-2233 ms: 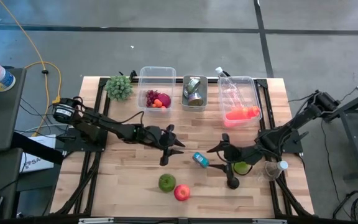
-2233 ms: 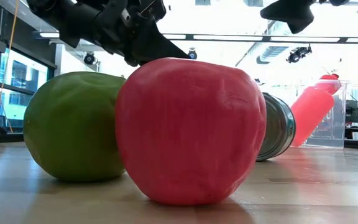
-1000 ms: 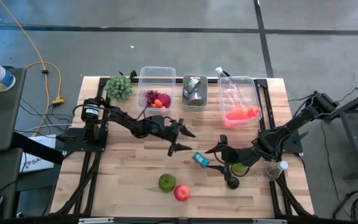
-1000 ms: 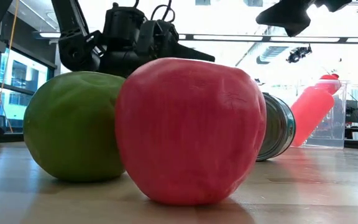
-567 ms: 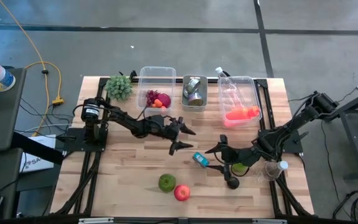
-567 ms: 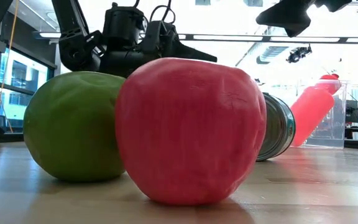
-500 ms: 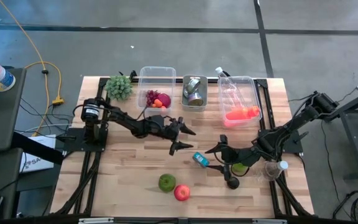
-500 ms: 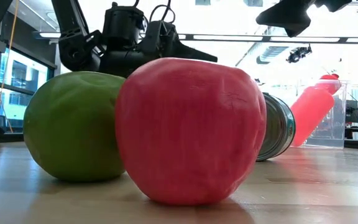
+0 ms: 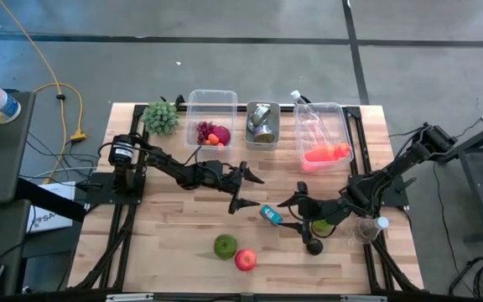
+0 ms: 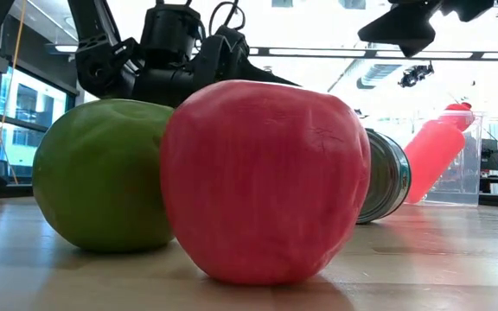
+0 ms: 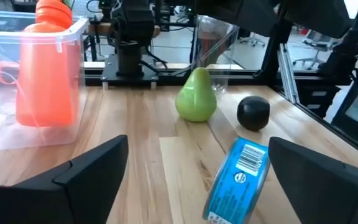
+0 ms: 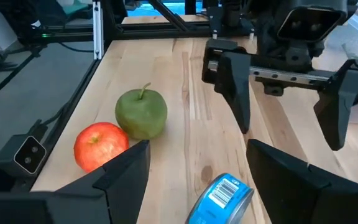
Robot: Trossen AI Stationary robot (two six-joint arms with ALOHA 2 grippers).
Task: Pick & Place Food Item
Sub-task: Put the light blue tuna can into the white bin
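Observation:
A green apple and a red apple rest side by side on the table near its front edge; they fill the low view, the red apple in front. A green pear stands upright beside a small black round thing. A blue can lies on its side mid-table. My left gripper hovers open just left of the can, pointing level at it. From the right, my right gripper stands open above the table, facing the can and both apples.
Three bins line the far edge: one with red and purple food pieces, one with cans, one with an orange bottle. A green leafy ball sits far left. A clear cup stands near the right edge.
My left gripper has opened much wider while staying just left of the blue can. The apples, pear and can lie where they were.

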